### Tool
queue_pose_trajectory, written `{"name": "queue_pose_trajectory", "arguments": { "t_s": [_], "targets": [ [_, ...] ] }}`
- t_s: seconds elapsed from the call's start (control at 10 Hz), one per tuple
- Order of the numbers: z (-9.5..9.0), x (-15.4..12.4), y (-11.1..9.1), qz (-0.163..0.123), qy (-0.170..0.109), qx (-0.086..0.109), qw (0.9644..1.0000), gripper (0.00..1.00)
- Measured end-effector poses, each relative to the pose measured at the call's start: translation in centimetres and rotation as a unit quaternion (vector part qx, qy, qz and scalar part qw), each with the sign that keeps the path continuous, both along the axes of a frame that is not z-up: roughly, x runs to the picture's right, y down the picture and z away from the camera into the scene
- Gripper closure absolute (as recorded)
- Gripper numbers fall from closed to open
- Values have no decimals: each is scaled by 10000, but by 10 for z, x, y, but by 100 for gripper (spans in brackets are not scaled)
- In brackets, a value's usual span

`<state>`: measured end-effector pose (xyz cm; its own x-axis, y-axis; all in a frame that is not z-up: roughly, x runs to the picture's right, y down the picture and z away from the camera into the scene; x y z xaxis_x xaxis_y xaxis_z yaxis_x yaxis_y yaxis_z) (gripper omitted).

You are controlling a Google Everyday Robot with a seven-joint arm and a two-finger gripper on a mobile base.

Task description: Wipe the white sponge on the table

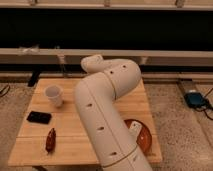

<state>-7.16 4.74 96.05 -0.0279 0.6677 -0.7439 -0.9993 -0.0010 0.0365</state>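
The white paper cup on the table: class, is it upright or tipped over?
Upright: the white paper cup stands on its base on the table, open rim facing up. The gripper is hidden behind the arm.

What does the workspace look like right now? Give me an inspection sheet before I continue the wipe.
Surface: light wooden table, plank-striped top.
Job's things: white sponge not seen; the arm hides the table's middle.
Clutter: white paper cup at back left; black phone at left; reddish-brown object at front left; brown round dish at front right.
Grippers: gripper out of view behind the arm, shut.
Cables: a cord on the floor at far left.
Surroundings: speckled floor; blue device at right.
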Motion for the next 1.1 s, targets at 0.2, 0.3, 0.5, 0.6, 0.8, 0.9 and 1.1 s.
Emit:
{"name": "queue_pose_trajectory", "arguments": {
  "t_s": [0.2,0.3,0.5,0.6,0.8,0.9,1.1],
  "targets": [
    [-7,-35,-11,-113,-327,71,9994,95],
    [-16,-52,-13,-191,-531,89,9984,95],
    [-28,-68,-4,-317,-761,51,9966,95],
    [-35,-79,6,-401,-884,-12,9953,95],
    [-46,-93,29,-573,-1066,-193,9925,95],
    [-52,-96,42,-672,-1145,-328,9906,95],
    [-61,-95,59,-818,-1220,-539,9877,95]
  ]
}}
